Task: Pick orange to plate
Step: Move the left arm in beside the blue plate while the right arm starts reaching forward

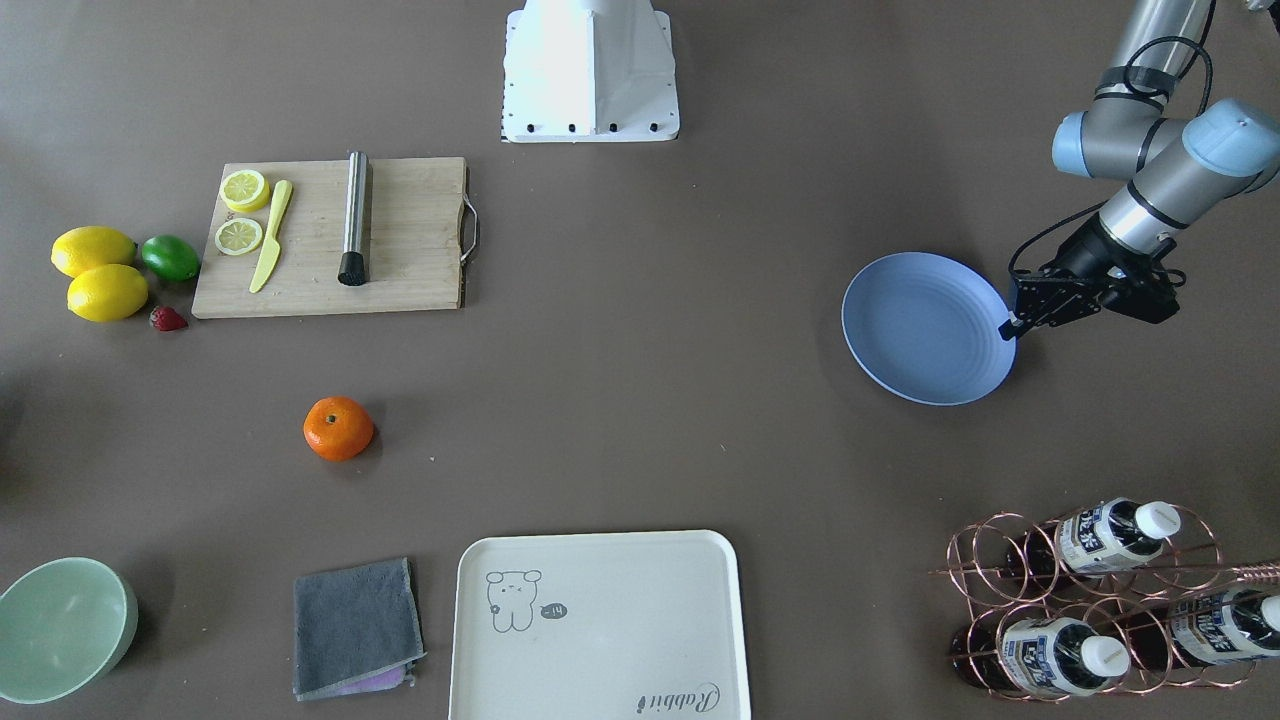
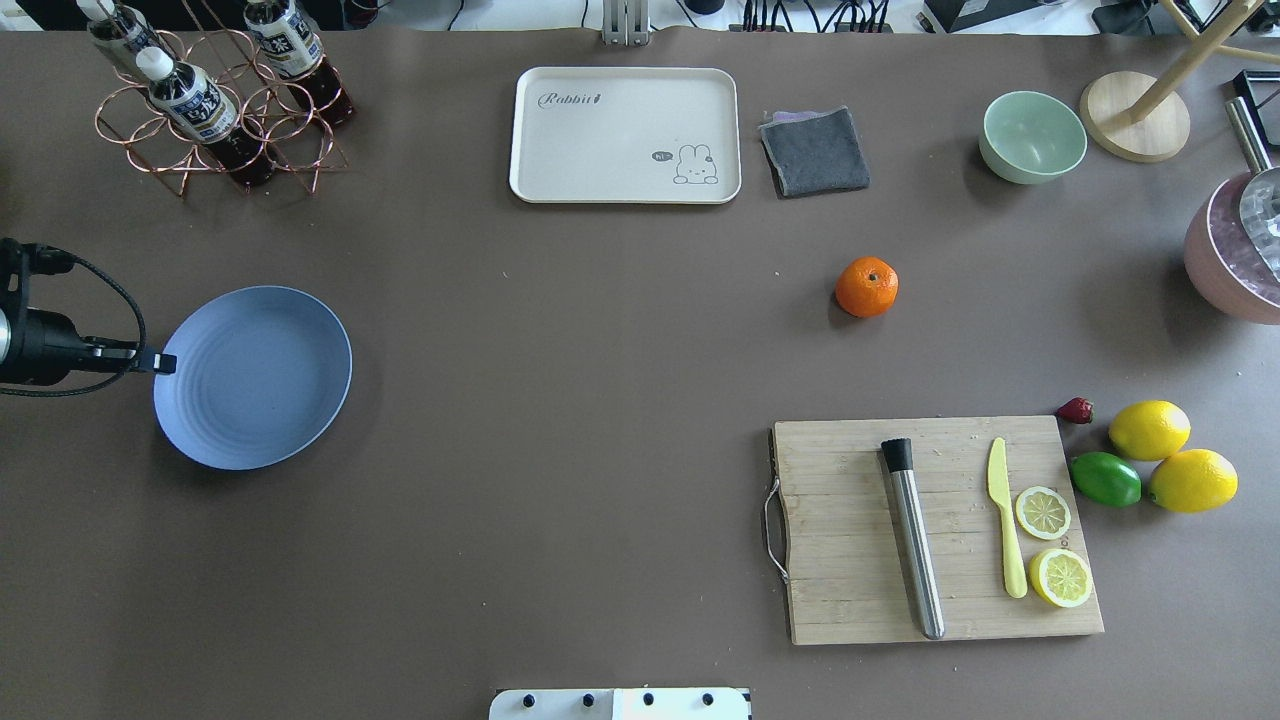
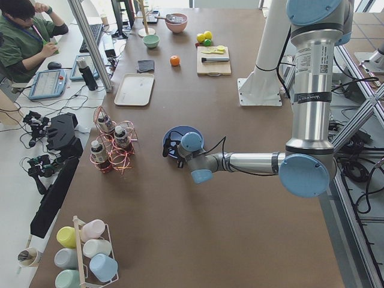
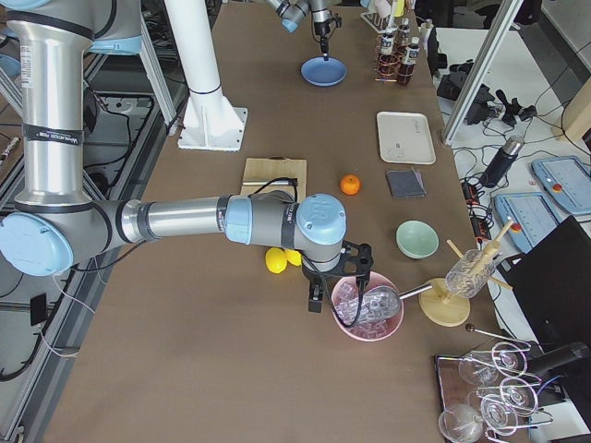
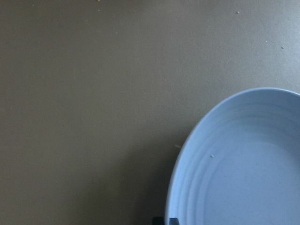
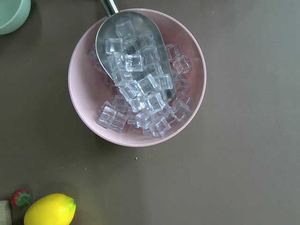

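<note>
Nothing done yet: orange (image 1: 339, 428) sits far from empty plate (image 1: 925, 330), left gripper (image 1: 1010, 326) apparently pinches its rim, right gripper (image 4: 334, 293) open.

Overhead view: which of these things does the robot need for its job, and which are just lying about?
For the job: orange, plate, left hand at the plate's rim.
Lying about: lemons, lime, strawberry, cutting board, tray, cloth, green bowl, bottles.

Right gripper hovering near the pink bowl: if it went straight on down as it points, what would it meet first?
The right gripper would probably meet the bare table beside the pink bowl or the bowl's rim; its wrist view shows the bowl off centre. Its height above is unclear.
</note>
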{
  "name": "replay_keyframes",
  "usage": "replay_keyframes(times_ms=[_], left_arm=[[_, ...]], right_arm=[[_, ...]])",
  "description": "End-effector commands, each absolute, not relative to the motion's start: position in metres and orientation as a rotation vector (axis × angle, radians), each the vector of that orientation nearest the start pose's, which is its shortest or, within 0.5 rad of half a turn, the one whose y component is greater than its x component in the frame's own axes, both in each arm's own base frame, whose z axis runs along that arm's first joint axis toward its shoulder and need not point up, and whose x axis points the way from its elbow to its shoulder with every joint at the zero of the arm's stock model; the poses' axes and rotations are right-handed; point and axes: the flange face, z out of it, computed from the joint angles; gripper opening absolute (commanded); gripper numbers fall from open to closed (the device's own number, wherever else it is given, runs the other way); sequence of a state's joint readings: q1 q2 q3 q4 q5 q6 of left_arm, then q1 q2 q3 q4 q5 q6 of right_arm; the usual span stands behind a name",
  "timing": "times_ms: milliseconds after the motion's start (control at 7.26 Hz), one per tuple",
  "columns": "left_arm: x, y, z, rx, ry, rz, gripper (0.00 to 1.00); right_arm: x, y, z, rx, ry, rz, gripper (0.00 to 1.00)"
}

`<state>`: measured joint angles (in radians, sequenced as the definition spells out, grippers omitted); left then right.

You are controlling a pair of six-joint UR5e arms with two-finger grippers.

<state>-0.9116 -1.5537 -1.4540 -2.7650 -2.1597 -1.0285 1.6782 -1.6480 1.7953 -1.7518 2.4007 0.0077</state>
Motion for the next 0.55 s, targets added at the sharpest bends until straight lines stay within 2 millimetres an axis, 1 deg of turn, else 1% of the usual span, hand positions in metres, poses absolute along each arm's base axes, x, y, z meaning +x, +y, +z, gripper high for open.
replay_keyframes(times_ms=[0, 138, 275, 413], left_arm=[[0.235, -0.481, 0.544, 0.257, 1.179, -0.024, 0.0], [0.242, -0.491, 0.509, 0.238, 1.202, -0.083, 0.0], [0.253, -0.5, 0.48, 0.242, 1.234, -0.093, 0.0], [0.273, -0.511, 0.448, 0.231, 1.247, -0.13, 0.0]], right_arm=[[0.105, -0.448, 0.587, 0.028, -0.877, 0.117, 1.0], [0.096, -0.451, 0.57, 0.019, -0.891, 0.158, 1.0], [0.08, -0.458, 0.55, 0.049, -0.893, 0.163, 1.0], [0.058, -0.465, 0.539, 0.055, -0.903, 0.186, 1.0]])
